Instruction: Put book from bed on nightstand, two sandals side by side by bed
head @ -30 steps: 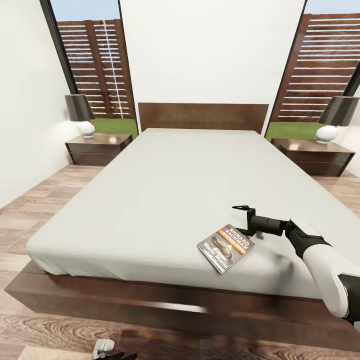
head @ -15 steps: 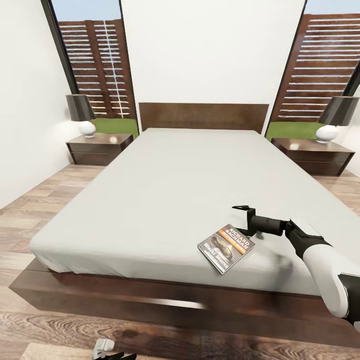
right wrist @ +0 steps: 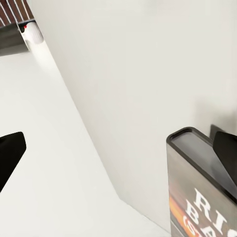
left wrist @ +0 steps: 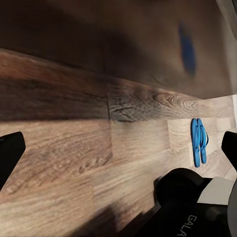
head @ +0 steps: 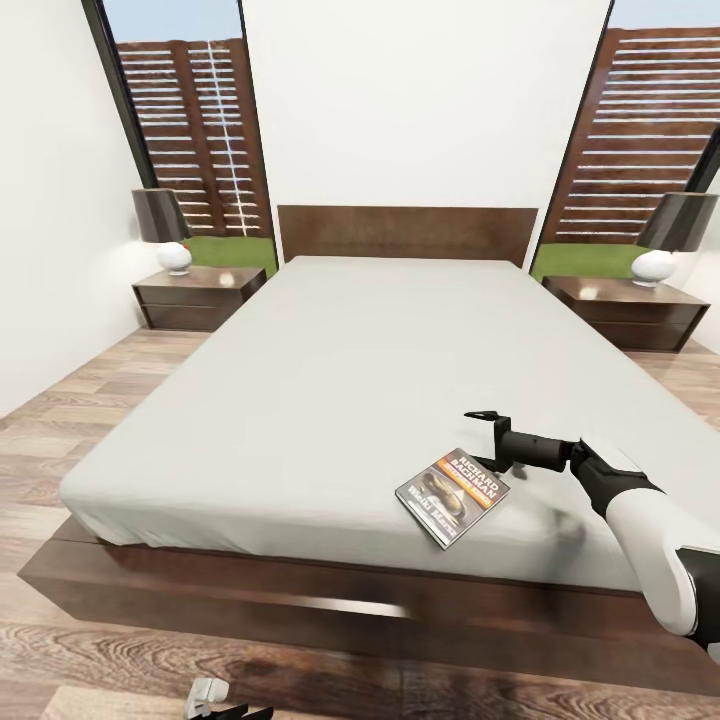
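right end effector (head: 486,438) spread wide beside book (head: 452,495) on bed (head: 330,380).

The book (head: 452,495) (dark cover, orange band) lies flat near the bed's (head: 330,380) foot edge; blue sandals (left wrist: 198,141) lie paired on the floor.

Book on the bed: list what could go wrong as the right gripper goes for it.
1. The book lies flat on the mattress, so the open right gripper beside it may push it instead of getting a finger under.
2. It sits near the foot edge; a nudge could slide it onto the floor.
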